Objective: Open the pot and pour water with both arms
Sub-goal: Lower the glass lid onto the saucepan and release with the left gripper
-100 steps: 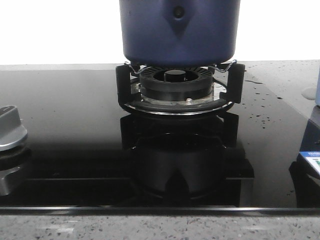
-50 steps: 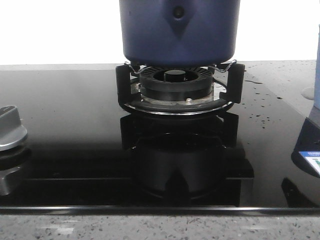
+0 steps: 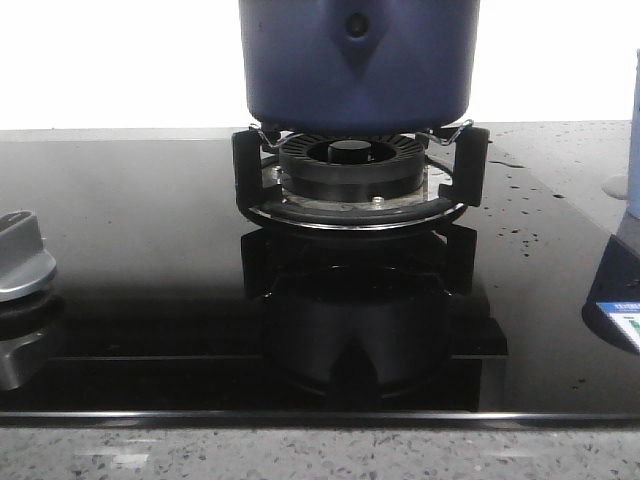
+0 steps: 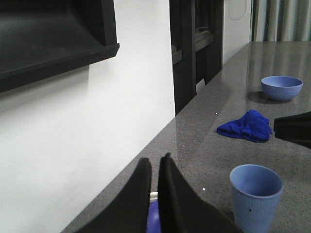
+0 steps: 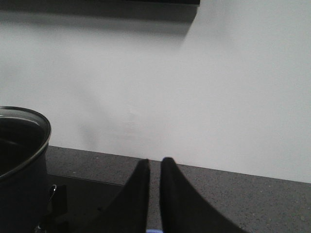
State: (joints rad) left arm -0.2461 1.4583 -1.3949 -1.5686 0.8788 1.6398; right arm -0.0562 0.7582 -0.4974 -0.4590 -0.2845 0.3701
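The dark navy pot (image 3: pixel 358 65) stands on the gas burner (image 3: pixel 352 165); its top is cut off in the front view. In the right wrist view the pot (image 5: pixel 19 160) is open, with a bare metal rim and no lid. My left gripper (image 4: pixel 154 162) is shut on a rounded blue piece with a metal edge (image 4: pixel 153 218), apparently the lid, and holds it over the grey counter. My right gripper (image 5: pixel 154 162) is shut, with a pale blue sliver (image 5: pixel 154 230) between the fingers. A pale blue container (image 3: pixel 634 140) shows at the front view's right edge.
A metal stove knob (image 3: pixel 20 255) sits at the left of the black glass hob. On the grey counter are a pale blue ribbed cup (image 4: pixel 256 194), a blue cloth (image 4: pixel 247 126) and a blue bowl (image 4: pixel 282 87). A black shape (image 4: pixel 294 128) juts in beside the cloth.
More of the pale blue container's height now shows at the front view's right edge, and its reflection in the hob has shifted. The pot has not moved.
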